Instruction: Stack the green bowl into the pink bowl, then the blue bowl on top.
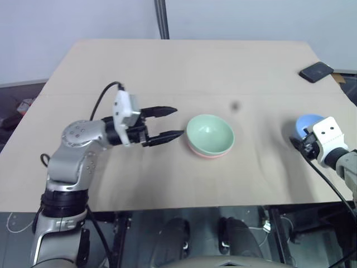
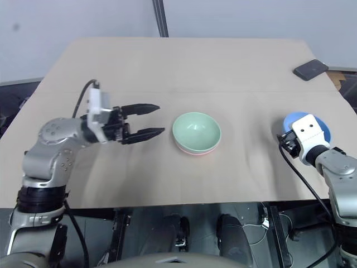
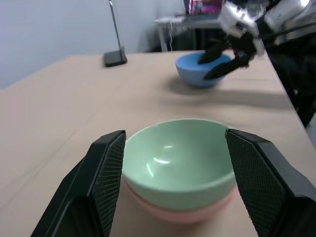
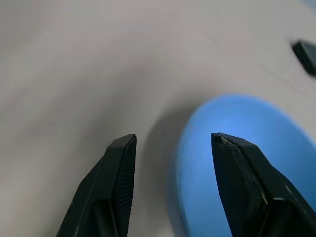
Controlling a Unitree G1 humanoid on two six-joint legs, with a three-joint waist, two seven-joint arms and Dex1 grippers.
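The green bowl [image 1: 210, 133] sits nested inside the pink bowl [image 1: 206, 154] at the middle of the table; only the pink rim shows beneath it. My left gripper [image 1: 179, 121] is open and empty, pointing level at the stack from its left, a short gap away. In the left wrist view the green bowl [image 3: 177, 163] lies between and beyond the two fingers. The blue bowl [image 1: 308, 121] stands alone at the right. My right gripper [image 4: 173, 138] is open at the bowl's near rim, one finger outside the rim and one over the inside.
A flat black device [image 1: 316, 72] lies at the table's far right corner. A dark pole [image 1: 162, 19] rises behind the far edge. The table's [image 1: 167, 67] front edge runs just below both arms, and its right edge is close to the blue bowl.
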